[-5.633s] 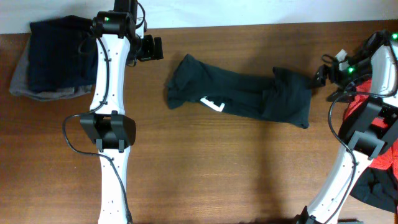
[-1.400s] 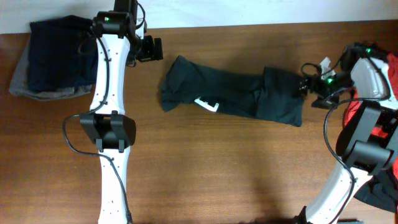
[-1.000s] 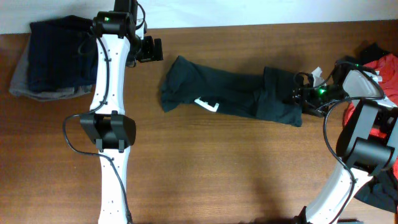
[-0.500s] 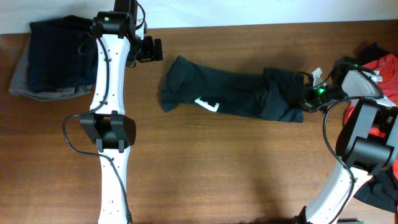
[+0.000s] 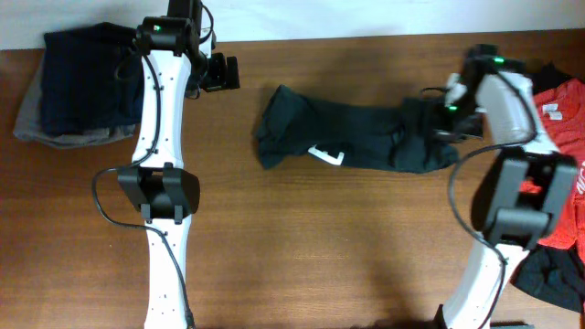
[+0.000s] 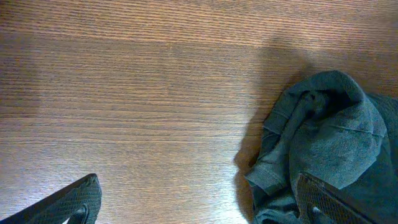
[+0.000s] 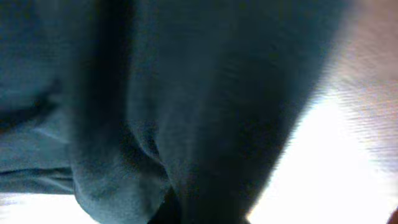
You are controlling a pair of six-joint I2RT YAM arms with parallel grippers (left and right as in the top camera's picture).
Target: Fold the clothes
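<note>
Matt, soft dark-green cloth garment (image 5: 366, 146) on smooth wood-grain table (image 5: 320, 256), perhaps laminate.

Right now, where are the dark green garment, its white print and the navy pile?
dark green garment (image 5: 366, 146), overhead view, mid-length.
white print (image 5: 326, 155), overhead view, its centre.
navy pile (image 5: 82, 82), overhead view, top layer.

A brown wooden table (image 5: 320, 256) is seen. A long dark green garment (image 5: 366, 146) is laid across its middle, and a small white stripe print (image 5: 327, 155) is shown on the cloth. At the far left corner, navy clothes (image 5: 82, 78) are piled on a grey one (image 5: 37, 123). Red clothes (image 5: 556, 100) and a black one (image 5: 548, 274) are heaped at the right edge.
</note>
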